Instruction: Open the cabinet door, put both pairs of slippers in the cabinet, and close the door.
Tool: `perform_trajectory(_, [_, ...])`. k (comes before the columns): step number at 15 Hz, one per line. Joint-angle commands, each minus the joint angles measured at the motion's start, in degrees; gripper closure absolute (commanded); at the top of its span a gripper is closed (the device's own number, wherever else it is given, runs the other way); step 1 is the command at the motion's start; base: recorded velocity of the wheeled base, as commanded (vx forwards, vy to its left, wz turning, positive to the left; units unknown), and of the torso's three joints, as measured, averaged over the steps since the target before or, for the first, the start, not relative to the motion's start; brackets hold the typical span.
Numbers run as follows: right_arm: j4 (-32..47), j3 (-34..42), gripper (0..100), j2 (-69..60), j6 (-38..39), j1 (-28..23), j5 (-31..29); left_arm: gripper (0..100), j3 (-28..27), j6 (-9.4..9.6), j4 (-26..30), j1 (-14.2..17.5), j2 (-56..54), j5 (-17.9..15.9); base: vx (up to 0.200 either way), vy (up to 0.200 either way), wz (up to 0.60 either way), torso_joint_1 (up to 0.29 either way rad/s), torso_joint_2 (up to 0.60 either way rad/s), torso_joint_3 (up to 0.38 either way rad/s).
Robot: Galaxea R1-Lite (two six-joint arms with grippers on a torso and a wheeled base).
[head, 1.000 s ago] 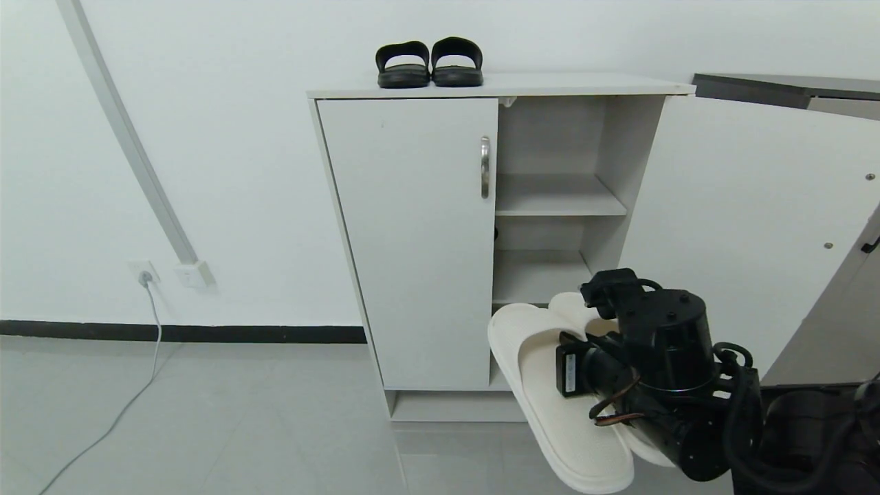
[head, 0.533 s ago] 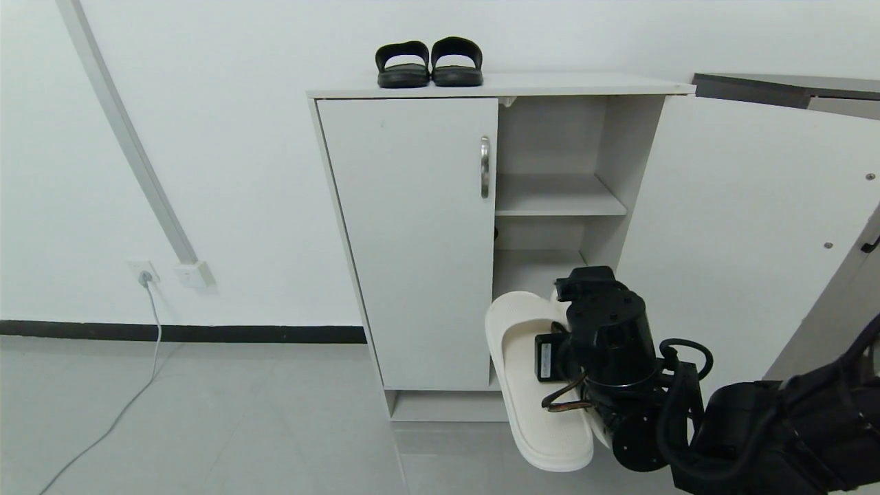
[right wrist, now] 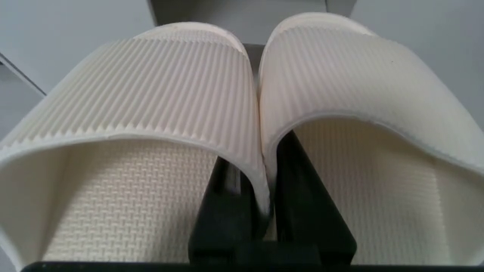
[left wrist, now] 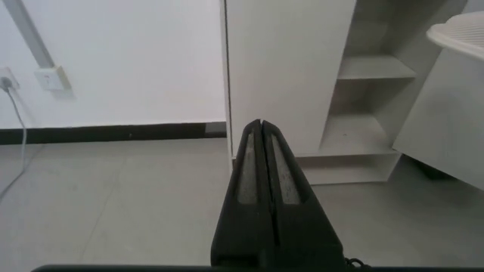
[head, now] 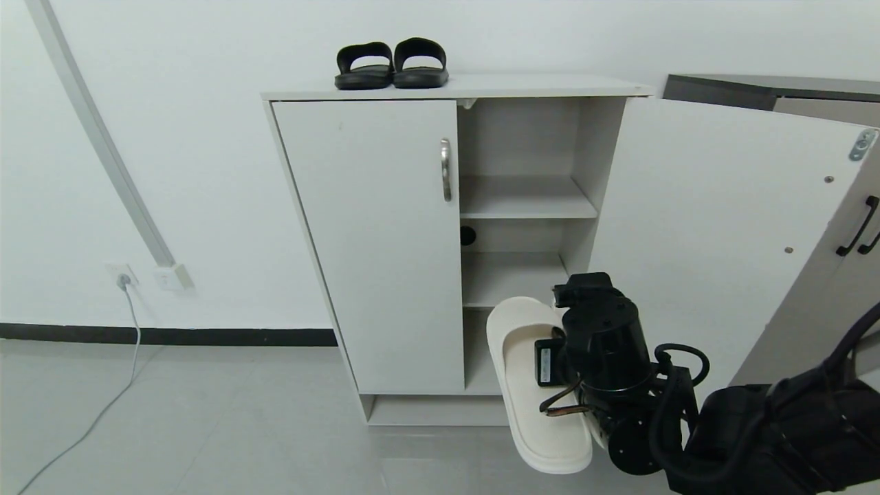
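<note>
**Head view:** set high, facing forward and down at middle range; it takes in the whole cabinet (head: 385, 240), the wall and the floor (head: 172, 426).
**Left wrist view:** set low, sighting along the left claw (left wrist: 261, 132) toward the cabinet's lower shelves.
**Right wrist view:** sights along the right claw (right wrist: 261, 193), very near the slippers (right wrist: 174, 98).
**Shared:** the head and left wrist views share the cabinet front, socket (head: 124, 280) and skirting (head: 172, 335); the head and right wrist views share the slippers.

Plain white wall (head: 206, 172), grey tile floor (head: 206, 426), black baseboard (head: 172, 336) between them. A grey conduit (head: 89, 130) slants down to a little box (head: 172, 276). Just beside it there's a socket (head: 122, 277), its cable (head: 103, 405) trailing over the floor. Dark-topped unit (head: 777, 88) far right, with black handles (head: 854, 229).
</note>
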Motion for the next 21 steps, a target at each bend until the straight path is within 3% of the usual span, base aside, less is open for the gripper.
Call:
perform_trajectory(1, [0.0, 0.0, 100, 0.8, -0.1, 0.0, 0.5, 100, 0.0, -0.10, 0.0, 0.0, 0.2, 0.0, 0.000, 0.000, 0.00, 0.000, 0.00, 0.000])
perform_trajectory(7, [-3.3, -0.6, 100, 2.2, -0.5, 0.5, 6.3, 100, 0.0, -0.10, 0.0, 0.1, 0.2, 0.0, 0.000, 0.000, 0.00, 0.000, 0.00, 0.000])
perform_trajectory(13, [-3.7, 0.7, 100, 5.3, 0.0, 1.1, 6.1, 100, 0.0, -0.18, 0.0, 0.0, 0.2, 0.0, 0.000, 0.000, 0.00, 0.000, 0.00, 0.000])
perform_trajectory(21, [-11.5, 2.1, 100, 11.0, -0.6, 0.5, 6.1, 100, 0.0, -0.10, 0.1, 0.0, 0.2, -0.1, 0.000, 0.000, 0.00, 0.000, 0.00, 0.000])
